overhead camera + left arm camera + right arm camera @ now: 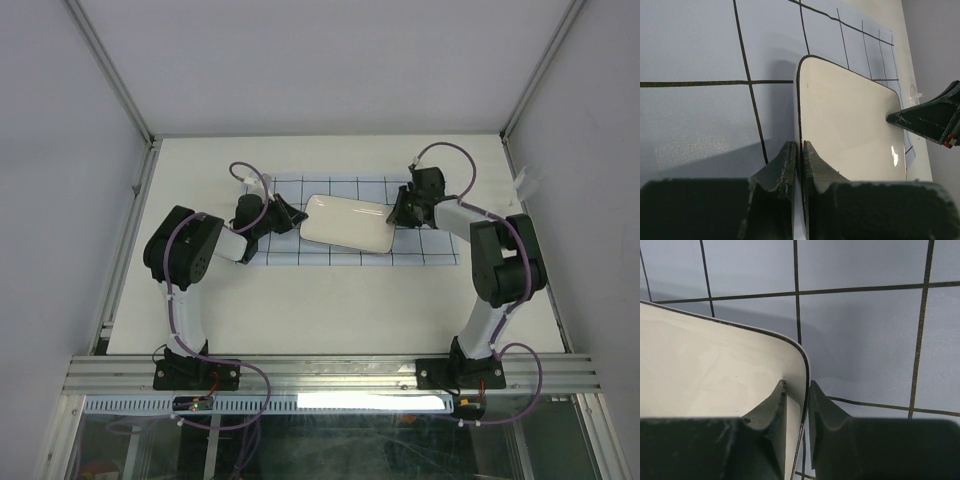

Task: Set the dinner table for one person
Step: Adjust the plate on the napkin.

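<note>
A white rectangular plate (pixel 345 222) with a thin dark rim line lies over the pale-blue grid cloth (pixel 340 258) on the dinner table (pixel 300 305). My left gripper (pixel 293 218) is at the plate's left end. In the left wrist view its jaws are pinched shut on the plate's (pixel 850 125) rim at the gripper (pixel 800 151). My right gripper (pixel 398 214) is at the plate's right end. In the right wrist view the gripper (pixel 798 390) has one finger inside the plate (pixel 705 370) and one outside, closing on the rim.
The cloth (pixel 700 50) spreads under and beyond the plate on all sides. Aluminium rails (pixel 330 372) edge the table at the front, and grey walls enclose it left, right and behind. A right gripper finger (pixel 927 120) shows across the plate in the left wrist view.
</note>
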Robot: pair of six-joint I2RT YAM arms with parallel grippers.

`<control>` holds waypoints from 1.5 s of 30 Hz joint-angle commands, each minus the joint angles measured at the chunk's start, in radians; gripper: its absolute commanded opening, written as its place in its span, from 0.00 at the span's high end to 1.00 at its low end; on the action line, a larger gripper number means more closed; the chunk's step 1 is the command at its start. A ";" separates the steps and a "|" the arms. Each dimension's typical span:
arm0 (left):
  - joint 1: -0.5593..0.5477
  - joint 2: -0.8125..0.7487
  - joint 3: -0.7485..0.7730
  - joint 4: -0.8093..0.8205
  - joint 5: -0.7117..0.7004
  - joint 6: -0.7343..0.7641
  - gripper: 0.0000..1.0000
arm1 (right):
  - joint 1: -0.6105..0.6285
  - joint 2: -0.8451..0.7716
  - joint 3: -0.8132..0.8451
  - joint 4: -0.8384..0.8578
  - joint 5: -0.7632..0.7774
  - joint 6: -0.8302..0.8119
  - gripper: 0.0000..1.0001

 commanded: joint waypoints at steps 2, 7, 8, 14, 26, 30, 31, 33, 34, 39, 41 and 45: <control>-0.016 -0.014 0.045 0.112 0.067 -0.011 0.94 | 0.024 -0.021 0.077 0.020 -0.040 -0.025 0.95; -0.015 -0.019 0.054 0.105 0.066 -0.007 0.94 | 0.024 0.013 0.129 0.005 -0.038 -0.032 1.00; -0.015 -0.021 0.053 0.101 0.065 -0.005 0.94 | 0.024 0.022 0.138 -0.001 -0.037 -0.034 1.00; -0.015 -0.025 0.060 0.090 0.061 0.004 0.92 | 0.026 0.059 0.173 -0.010 -0.043 -0.035 1.00; -0.015 -0.023 0.067 0.089 0.056 0.002 0.92 | 0.026 0.122 0.198 0.006 -0.035 -0.043 1.00; -0.015 -0.012 0.070 0.102 0.056 -0.010 0.93 | 0.024 0.132 0.204 0.013 -0.048 -0.044 1.00; -0.014 -0.009 0.069 0.110 0.057 -0.016 0.93 | 0.025 0.136 0.205 0.015 -0.054 -0.041 1.00; -0.014 -0.001 0.067 0.124 0.060 -0.027 0.93 | 0.025 0.145 0.210 0.017 -0.062 -0.037 1.00; -0.014 0.001 0.067 0.127 0.062 -0.029 0.93 | 0.025 0.146 0.208 0.022 -0.066 -0.030 1.00; -0.014 0.003 0.064 0.136 0.062 -0.030 0.94 | 0.010 0.148 0.186 0.072 -0.112 0.006 1.00; -0.013 0.003 0.065 0.138 0.062 -0.029 0.94 | 0.000 0.149 0.173 0.094 -0.141 0.025 1.00; -0.011 0.006 0.065 0.137 0.060 -0.027 0.94 | -0.023 0.151 0.152 0.134 -0.191 0.053 1.00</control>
